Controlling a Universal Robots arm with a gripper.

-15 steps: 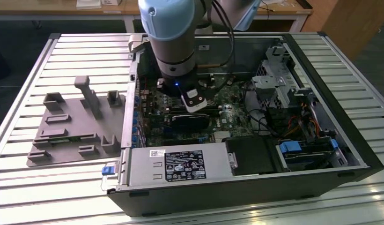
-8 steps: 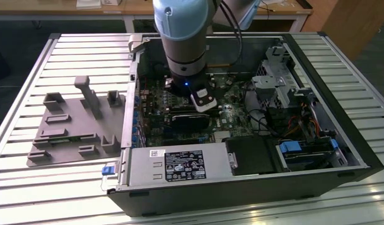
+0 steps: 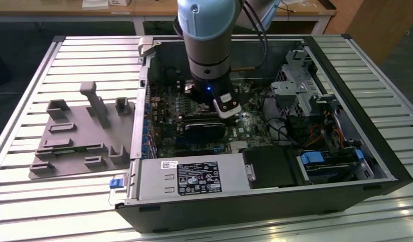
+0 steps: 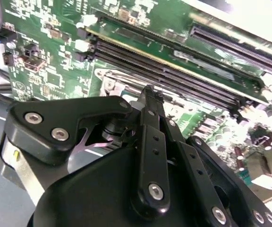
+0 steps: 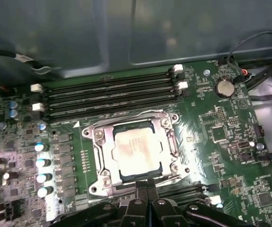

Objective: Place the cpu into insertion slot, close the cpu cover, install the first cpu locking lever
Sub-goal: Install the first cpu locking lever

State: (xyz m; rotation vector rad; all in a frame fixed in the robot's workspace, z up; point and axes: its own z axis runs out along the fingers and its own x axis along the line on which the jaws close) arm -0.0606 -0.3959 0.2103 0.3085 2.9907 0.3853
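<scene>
Hand low over the motherboard socket, cpu seated under its cover.

Exterior view: the arm (image 3: 206, 45) reaches into the open computer case (image 3: 367, 151) on the slatted table (image 3: 31, 201), walls close around.
Second wrist view: the hand (image 4: 149, 92), its fingers (image 4: 148, 142) pressed together, hangs near the memory slots (image 4: 174, 71).
First wrist view: the cpu (image 5: 137, 146) lies flat and square in the insertion slot (image 5: 101, 166), the cpu cover (image 5: 170, 142) closed around it.
</scene>
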